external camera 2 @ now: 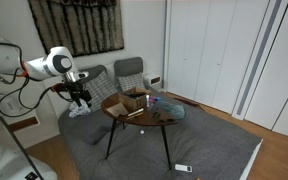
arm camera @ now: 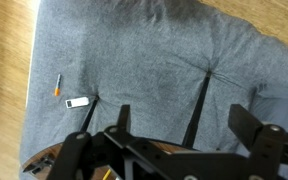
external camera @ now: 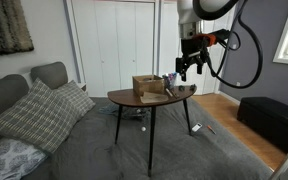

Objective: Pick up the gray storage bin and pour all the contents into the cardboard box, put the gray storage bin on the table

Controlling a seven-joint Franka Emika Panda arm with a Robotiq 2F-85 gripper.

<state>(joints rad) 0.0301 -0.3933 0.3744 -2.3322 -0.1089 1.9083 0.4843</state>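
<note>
Wrist view catches the Robotiq gripper [arm camera: 184, 125] with its black fingers [arm camera: 246, 122] spread wide and nothing between them. In both exterior views it hangs near 1 end of the small dark-brown wooden table [external camera: 124, 97] with thin splayed legs, higher than the table top. A few small dark things lie at that end of the table top, near the small brown corrugated cardboard box [external camera: 147, 87] at the table's middle. A white remote [arm camera: 77, 103] lies below the table.
</note>
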